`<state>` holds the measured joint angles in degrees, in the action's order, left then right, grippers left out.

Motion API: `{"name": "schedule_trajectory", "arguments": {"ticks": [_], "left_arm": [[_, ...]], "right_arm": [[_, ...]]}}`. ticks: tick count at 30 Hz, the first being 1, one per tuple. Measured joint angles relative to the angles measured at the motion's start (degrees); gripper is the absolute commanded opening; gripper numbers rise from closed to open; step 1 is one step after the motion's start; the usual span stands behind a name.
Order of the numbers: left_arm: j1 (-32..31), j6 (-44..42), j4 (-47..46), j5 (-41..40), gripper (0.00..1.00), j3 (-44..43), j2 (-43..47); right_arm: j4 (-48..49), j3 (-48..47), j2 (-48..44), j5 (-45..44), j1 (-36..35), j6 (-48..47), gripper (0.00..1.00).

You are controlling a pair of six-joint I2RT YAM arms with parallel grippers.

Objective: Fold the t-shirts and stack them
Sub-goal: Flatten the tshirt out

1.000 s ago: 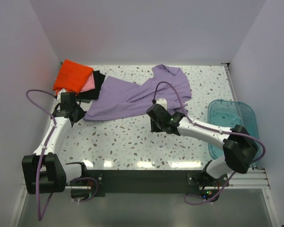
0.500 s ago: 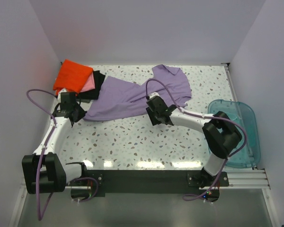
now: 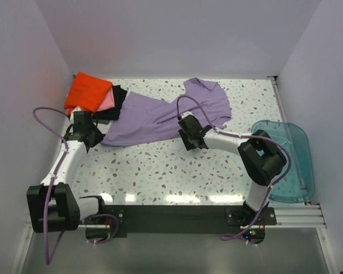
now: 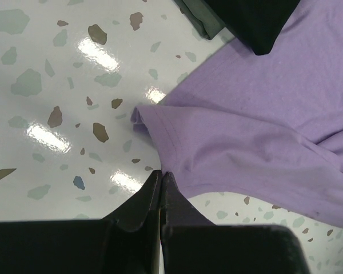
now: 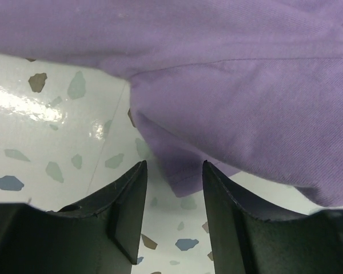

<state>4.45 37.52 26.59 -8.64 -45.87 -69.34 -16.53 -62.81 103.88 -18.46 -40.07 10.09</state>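
1. The lavender t-shirt (image 3: 154, 117) lies unfolded and rumpled on the worktop (image 3: 160, 171). It runs diagonally from the left centre to the upper centre of the top view. Its left end touches the folded stack at the upper left, where the orange t-shirt (image 3: 88, 91) sits on the pink t-shirt (image 3: 107, 103) and the black t-shirt (image 3: 119, 103).
2. The left claw (image 4: 160, 174) is fully closed, with its tips at the shirt's hem just below the lower left corner. Whether any cloth is nipped between the tips cannot be told.
3. The right claw (image 5: 174, 165) stands about half open and nothing is held. A lobe of the shirt's lower edge lies between its jaws, just above the worktop.
4. The step in hand is judged to be securing the lower edge so that the shirt can be drawn flat for folding.
5. The right claw should be set low enough for the hem to be well inside the jaws, and closed fully before any lift.
6. The left hold should be confirmed before tension is applied, since an empty claw would let that corner trail.
7. The pull should be directed away from the stack, as the touching cloth could drag the black shirt askew.
8. The teal bin (image 3: 280, 124), at the right, is well apart and no interference from it is expected.
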Motion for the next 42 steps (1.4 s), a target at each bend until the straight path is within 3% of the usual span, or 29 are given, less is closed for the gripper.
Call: {"name": "schedule_trajectory", "arguments": {"ticks": [7,11,12,22,33,42], "left_arm": [[0.0,-0.55,-0.15,0.11,0.0,0.0,-0.17],[0.0,-0.7,-0.42,0.15,0.0,0.0,-0.28],[0.0,-0.7,-0.42,0.17,0.0,0.0,-0.31],[0.0,-0.7,-0.44,0.5,0.0,0.0,-0.31],[0.0,-0.7,-0.63,1.22,0.0,0.0,-0.33],[0.02,-0.7,-0.85,1.73,0.0,0.0,-0.33]], "right_arm": [[2.86,2.25,-0.68,4.02,3.76,1.73,0.37],[3.34,2.69,-0.9,6.08,4.46,2.78,0.12],[3.23,2.69,-0.94,6.25,4.46,3.1,0.01],[-9.11,4.15,-9.09,13.77,3.02,13.99,0.0],[-16.46,0.79,-11.34,19.37,-14.34,28.24,0.0],[-23.06,-10.36,-8.87,14.99,-13.14,29.29,0.04]]}}
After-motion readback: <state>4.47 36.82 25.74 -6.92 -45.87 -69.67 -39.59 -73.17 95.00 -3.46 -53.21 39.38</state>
